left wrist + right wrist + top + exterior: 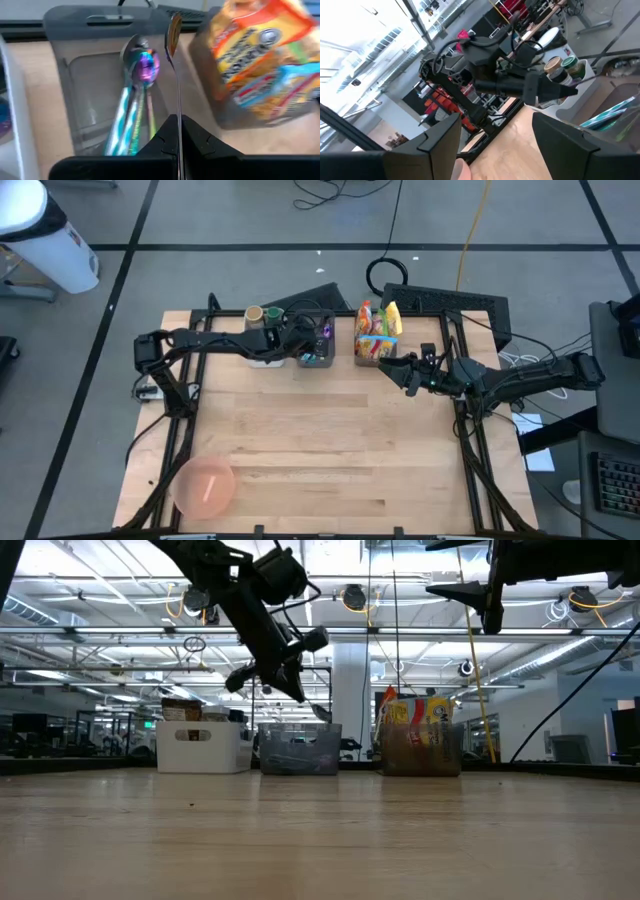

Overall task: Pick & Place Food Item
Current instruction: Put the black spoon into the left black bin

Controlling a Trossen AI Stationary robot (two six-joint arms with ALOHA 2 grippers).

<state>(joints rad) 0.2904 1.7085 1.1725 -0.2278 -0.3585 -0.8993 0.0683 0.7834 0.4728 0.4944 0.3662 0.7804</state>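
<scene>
high view: the left claw (312,340) hangs over the clear bin (318,352) at the far edge of the counter (320,450), between a white bin (262,356) of jars and the snack box (376,340). the right claw (398,370) hovers just on the near side of that box, where the food packets stand. a pink bowl (206,486) sits well apart from both claws, at the near left corner, with nothing visible in it.

low view: both arms hang above the counter; the left claw (322,712) dips toward the clear bin (299,748) with a thin handle in its tip, and the snack box (420,735) stands just beside that bin. the right arm is mostly out of frame at the top.

left wrist view: the left claw (179,131) is pinched together on a spoon (174,40), its bowl held ahead of the fingers above the clear bin (90,75), where iridescent utensils (137,95) lie. the snack box (255,60) is close alongside.

right wrist view: the right claw (495,135) has its fingers (440,137) apart with nothing between them, looking across at the left arm (520,82) and the jars (560,67).

judged from this, no food item is gripped; the packets are in their box, so picking and placing are both left, perhaps into the bowl.
</scene>
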